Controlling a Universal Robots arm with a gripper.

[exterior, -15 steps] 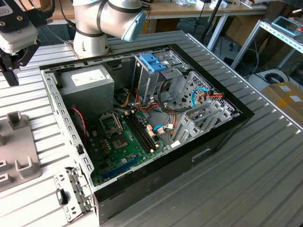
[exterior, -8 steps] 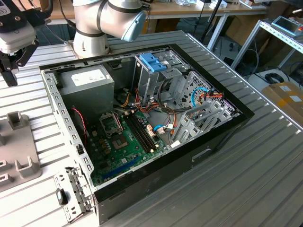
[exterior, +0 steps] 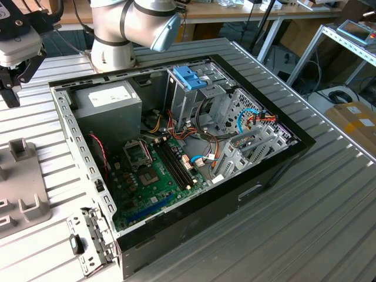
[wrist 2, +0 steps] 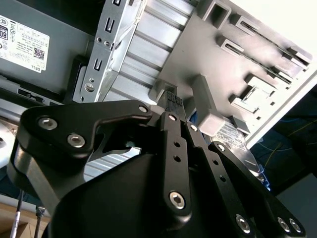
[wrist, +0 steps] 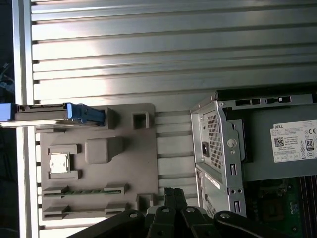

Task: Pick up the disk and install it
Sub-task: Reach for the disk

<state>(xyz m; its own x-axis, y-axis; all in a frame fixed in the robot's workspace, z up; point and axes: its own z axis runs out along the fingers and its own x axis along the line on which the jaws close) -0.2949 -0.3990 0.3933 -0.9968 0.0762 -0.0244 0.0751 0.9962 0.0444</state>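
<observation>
Beside the open computer case (exterior: pixel 252 187), over the ribbed metal tabletop (exterior: pixel 317 229), the gripper (wrist: pixel 172 192) hangs with its fingers pressed together and nothing between them. It is above one edge of a grey fixture plate (wrist: pixel 143 168). Along the opposite edge the disk (wrist: pixel 44 115) stands on its long side, one blue rail end showing whole and the other partly cut off by the frame. In the second wrist view, black gripper links hide only a small part of the plate.
</observation>
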